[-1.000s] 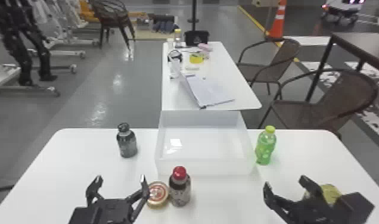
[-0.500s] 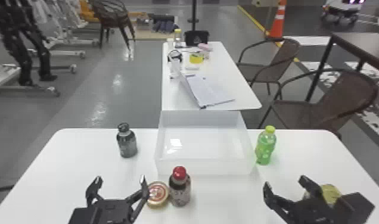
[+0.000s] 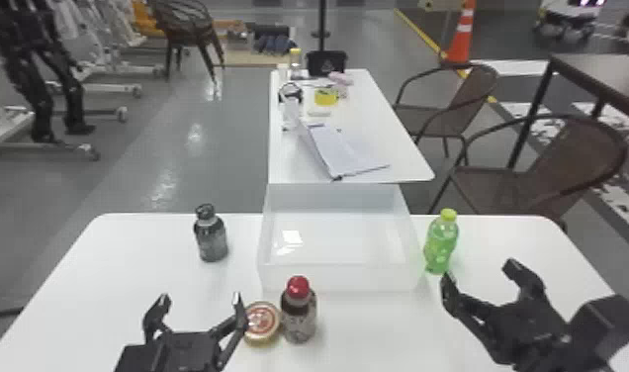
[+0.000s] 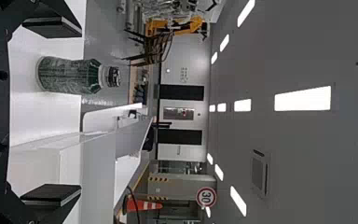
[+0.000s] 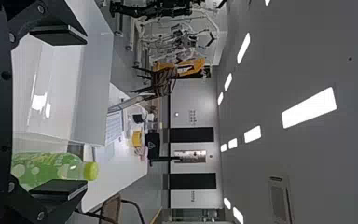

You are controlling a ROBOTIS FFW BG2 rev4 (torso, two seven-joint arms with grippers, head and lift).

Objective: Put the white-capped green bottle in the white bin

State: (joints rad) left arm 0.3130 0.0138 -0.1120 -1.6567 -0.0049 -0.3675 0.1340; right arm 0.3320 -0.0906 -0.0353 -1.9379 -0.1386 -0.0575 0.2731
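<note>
Gray floor (image 3: 145, 123) runs behind the white desk (image 3: 130, 277); an orange cone (image 3: 460, 39) stands toward the back right, with a brown chair (image 3: 506, 185) nearer to us on that side; a farther table (image 3: 392, 143) carries an open binder of papers (image 3: 348, 151).

On the desk we log the white bin (image 3: 343, 279), set near the middle of the far edge; the green bottle (image 3: 439, 245), whose cap we record as yellow-green, stands upright outside the bin, just beside its right wall; a dark bottle (image 3: 211, 240) with a dark cap stands upright on the left, apart from the bin; a red-capped bottle (image 3: 298, 314) stands in front of the bin, with a round jar (image 3: 261, 324) close at its left.

We see the left gripper (image 3: 200, 298) low at the left front, near the jar, fingers spread and nothing between them; in its wrist view the dark bottle shows beyond the gap.

We find the right gripper (image 3: 479, 272) open and empty as well, over the desk at the right, near the base of the green bottle; in its wrist view one finger partly covers that bottle; whether they touch, we cannot tell.
</note>
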